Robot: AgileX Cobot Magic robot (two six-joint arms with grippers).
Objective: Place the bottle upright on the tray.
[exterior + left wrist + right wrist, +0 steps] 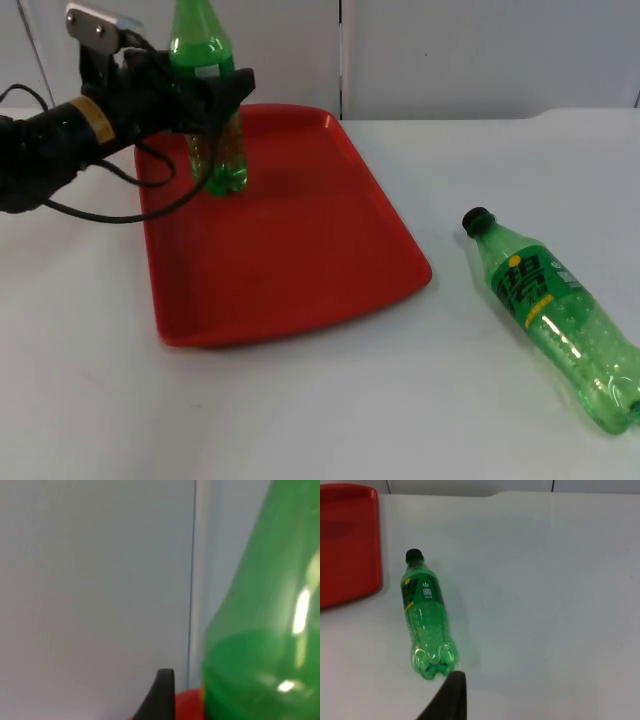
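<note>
A green plastic bottle point(222, 160) stands upright at the back left of the red tray point(300, 250), its base down on the tray floor. My left gripper point(215, 95) reaches in from the left and is part open around the bottle's middle. In the left wrist view the bottle's green shoulder point(265, 645) looms close beside one black fingertip point(161, 692). A second green bottle point(555, 310) with a black cap lies on its side on the white table, right of the tray. My right gripper point(451, 697) hovers just past that lying bottle's point(426, 620) base.
The tray's near edge point(290, 330) and right corner point(425, 272) sit on the white table. A grey partition wall point(480, 50) closes off the back. Open table runs along the front and between the tray and the lying bottle.
</note>
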